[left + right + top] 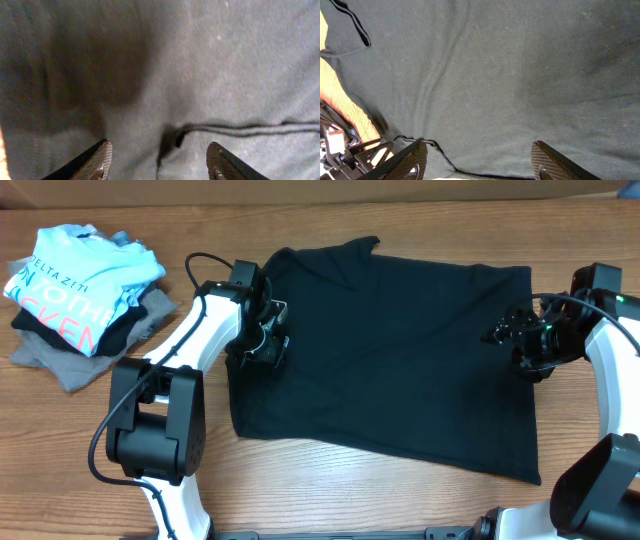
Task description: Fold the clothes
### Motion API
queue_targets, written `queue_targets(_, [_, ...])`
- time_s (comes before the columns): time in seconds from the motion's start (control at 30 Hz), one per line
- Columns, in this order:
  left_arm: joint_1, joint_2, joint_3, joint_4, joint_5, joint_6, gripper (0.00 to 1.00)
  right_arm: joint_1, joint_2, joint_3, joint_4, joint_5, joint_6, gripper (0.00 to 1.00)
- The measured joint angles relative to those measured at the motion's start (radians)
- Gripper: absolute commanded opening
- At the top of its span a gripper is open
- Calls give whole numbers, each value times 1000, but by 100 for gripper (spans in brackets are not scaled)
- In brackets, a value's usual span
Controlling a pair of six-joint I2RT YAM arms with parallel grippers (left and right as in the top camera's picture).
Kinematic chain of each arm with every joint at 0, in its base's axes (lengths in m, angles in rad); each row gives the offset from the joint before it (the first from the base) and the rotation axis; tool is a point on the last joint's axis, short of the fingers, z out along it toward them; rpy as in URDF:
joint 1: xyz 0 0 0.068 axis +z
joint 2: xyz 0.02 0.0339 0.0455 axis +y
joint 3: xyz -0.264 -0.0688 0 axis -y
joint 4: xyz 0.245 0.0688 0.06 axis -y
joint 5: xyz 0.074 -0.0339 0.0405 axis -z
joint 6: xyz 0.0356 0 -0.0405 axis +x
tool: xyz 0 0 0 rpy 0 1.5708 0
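Note:
A black shirt point(390, 350) lies spread flat on the wooden table point(340, 500), partly folded into a rough rectangle. My left gripper point(268, 338) hovers over the shirt's left edge, jaws open and empty; in the left wrist view point(159, 162) dark fabric point(165, 65) with a hem seam point(240, 129) fills the frame. My right gripper point(512, 338) hovers over the shirt's right side, open and empty; the right wrist view point(477, 162) shows the shirt point(495, 65) and its edge point(445, 159) between the fingers.
A stack of folded clothes point(85, 290) with a light blue printed shirt on top sits at the table's far left. A black cable point(205, 265) loops by the left arm. Bare wood shows in front of the shirt.

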Motion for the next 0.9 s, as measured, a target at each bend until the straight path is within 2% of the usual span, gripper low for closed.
queue_targets(0.2, [0,0,-43,50,19,-1,47,0,0,0,1,1,2,70])
queue_targets(0.4, [0,0,-62,53,48,1,39,0,0,0,0,1,2,70])
queue_targets(0.53, [0,0,-62,53,57,-1,26,0,0,0,0,2,2,70])
queue_targets(0.9, [0,0,-62,48,100,4,13,0,0,0,2,1,2,70])
